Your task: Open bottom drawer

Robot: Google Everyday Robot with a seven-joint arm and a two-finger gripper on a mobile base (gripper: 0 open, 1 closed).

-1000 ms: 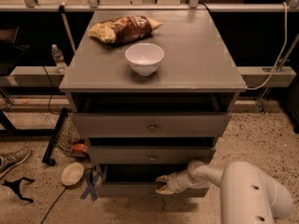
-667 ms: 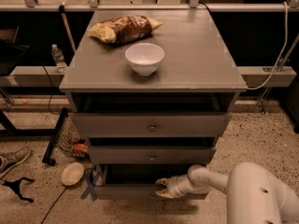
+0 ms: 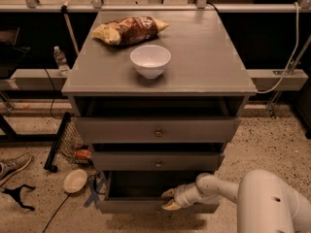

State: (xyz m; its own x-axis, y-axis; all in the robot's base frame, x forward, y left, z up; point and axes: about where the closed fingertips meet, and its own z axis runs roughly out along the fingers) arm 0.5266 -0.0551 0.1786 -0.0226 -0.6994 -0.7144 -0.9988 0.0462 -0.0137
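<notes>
A grey wooden cabinet [image 3: 204, 57] is seen from above in the middle of the frame, standing on a speckled floor [image 3: 272, 140]. On its top a white bowl [image 3: 150, 60] is set near the front edge, and a crumpled snack bag [image 3: 129, 30] lies behind it, toward the upper left. Three drawers are stacked below the top. The top drawer [image 3: 116, 130] and the middle drawer [image 3: 121, 161] each carry a small round knob at the centre, and a dark gap is seen above each front.

The bottom drawer [image 3: 126, 206] is found at the lower centre of the frame, the lowest of the three. It stands pulled out from the cabinet, and its dark inside is exposed above and behind its narrow front panel.

The gripper [image 3: 170, 200] is placed at the upper edge of that front panel, about at its middle, where the knob is hidden. Whether it is clenched on the drawer or released cannot be told. The white arm [image 3: 272, 203] is brought in from the lower right corner.

On the floor at the left, a small pale dish [image 3: 75, 180] is seen just beside a blue tape cross [image 3: 95, 191], with a shoe [image 3: 12, 165] near the left edge. A water bottle [image 3: 60, 60] stands on a ledge at the upper left.
</notes>
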